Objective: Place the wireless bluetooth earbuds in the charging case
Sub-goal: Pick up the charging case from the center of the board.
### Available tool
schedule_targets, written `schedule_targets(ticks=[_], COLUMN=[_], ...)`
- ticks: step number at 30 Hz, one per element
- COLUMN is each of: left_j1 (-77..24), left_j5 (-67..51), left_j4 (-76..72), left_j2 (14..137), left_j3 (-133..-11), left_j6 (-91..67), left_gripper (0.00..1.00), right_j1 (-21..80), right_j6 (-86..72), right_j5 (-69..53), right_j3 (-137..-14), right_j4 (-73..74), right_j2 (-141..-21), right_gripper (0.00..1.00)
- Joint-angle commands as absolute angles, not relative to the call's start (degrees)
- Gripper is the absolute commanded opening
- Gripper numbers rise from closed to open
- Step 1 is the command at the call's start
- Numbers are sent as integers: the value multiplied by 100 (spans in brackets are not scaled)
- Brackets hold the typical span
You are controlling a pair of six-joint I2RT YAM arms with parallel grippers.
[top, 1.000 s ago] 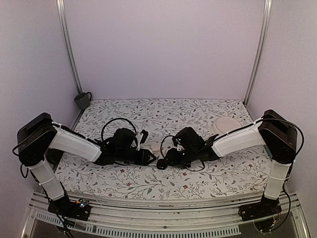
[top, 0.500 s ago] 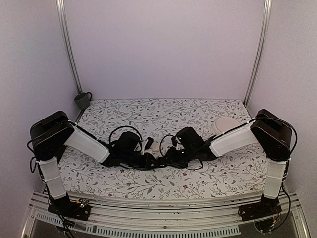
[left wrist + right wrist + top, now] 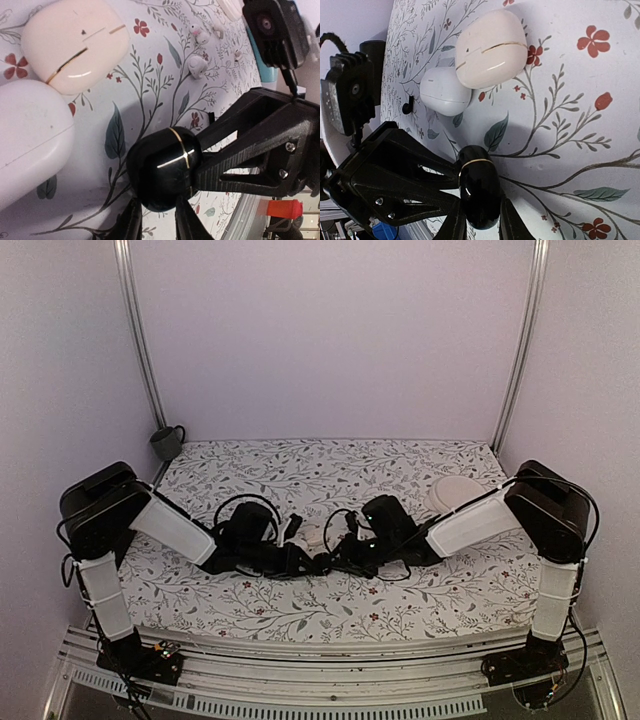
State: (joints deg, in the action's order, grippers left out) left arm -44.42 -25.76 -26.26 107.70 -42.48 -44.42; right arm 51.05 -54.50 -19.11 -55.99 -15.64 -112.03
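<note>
Jaws, left and right, around charging case (image 3: 162, 170) (insides hidden)

The charging case (image 3: 162, 170), a glossy black rounded puck with a thin gold seam, is closed. It is pinched between the left gripper (image 3: 156, 222) and the right gripper (image 3: 481, 222), mid-worktop toward the near edge. Two tiny black earbuds lie apart from it on the worktop.

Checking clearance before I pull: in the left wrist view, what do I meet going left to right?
cream case → charging case → right arm's wrist camera
</note>
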Motion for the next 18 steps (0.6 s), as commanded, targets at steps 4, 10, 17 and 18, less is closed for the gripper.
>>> schedule_targets(ticks=[4, 10, 17, 18], left_j1=[-4221, -4156, -4113, -4113], left_j5=[-3173, -3238, -3368, -3366], left_j4=[-3529, -3632, -3674, -3679], left_j2=[10995, 11039, 11097, 11100], left_j3=[-4085, -4009, -4008, -4001], left_j6=[-4834, -4877, -4843, -4840], left_gripper=[25, 21, 19, 19], right_j1=[5083, 5037, 5036, 5038], right_j6=[-5488, -5629, -5540, -5533], right_j5=[-2618, -2786, -2903, -2900], right_j3=[-5543, -5545, -5717, -5718], right_j4=[-2351, -2591, -2543, -2528], right_j2=[-11302, -11480, -11678, -11688], right_gripper=[17, 25, 27, 26])
